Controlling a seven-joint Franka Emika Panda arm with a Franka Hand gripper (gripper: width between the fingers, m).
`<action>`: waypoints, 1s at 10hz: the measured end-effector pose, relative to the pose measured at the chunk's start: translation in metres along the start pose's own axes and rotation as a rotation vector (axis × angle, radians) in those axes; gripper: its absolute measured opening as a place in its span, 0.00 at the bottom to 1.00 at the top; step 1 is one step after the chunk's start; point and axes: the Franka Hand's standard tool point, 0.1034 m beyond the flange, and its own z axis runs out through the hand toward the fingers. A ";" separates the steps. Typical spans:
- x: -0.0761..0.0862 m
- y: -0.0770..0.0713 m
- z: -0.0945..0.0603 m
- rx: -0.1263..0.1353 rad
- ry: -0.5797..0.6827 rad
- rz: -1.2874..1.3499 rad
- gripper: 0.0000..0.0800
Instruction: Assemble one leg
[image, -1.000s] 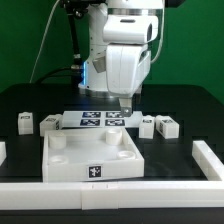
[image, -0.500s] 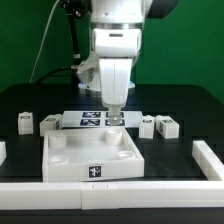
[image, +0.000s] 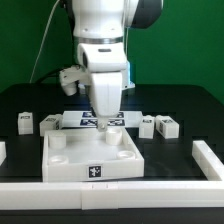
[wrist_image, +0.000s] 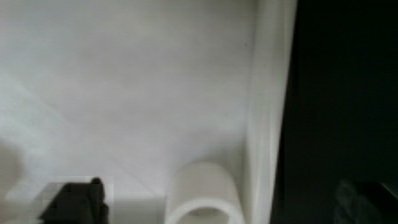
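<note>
Looking for the legs first, I count four on the black table (image: 190, 110), all lying loose and none of them in the fingers. The outer left leg (image: 22, 122) and the inner left leg (image: 46, 123) are at the exterior view's left of the marker board (image: 88, 119). The inner right leg (image: 147, 127) and the outer right leg (image: 166, 126) are at its right. The two legs of each pair lie near each other, just behind a back corner of the white top (image: 75, 165). The top lies flat in the middle with its round corner sockets facing up, and it has one small marker tag on its front wall. The gripper (image: 104, 126) hangs low over the back edge of the top, between the two pairs of legs, and it hides part of the marker board. The wrist view is blurred; I see the white surface of the top very close, one round socket (wrist_image: 205, 200), and the dark fingers (wrist_image: 75, 200) spread wide with nothing held between them. White rails (image: 210, 155) border the table at the front and at the sides
</note>
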 end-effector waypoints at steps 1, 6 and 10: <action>-0.004 0.002 0.006 0.016 0.005 -0.001 0.81; 0.000 0.002 0.031 0.049 0.022 0.006 0.81; 0.003 0.003 0.031 0.050 0.021 0.043 0.65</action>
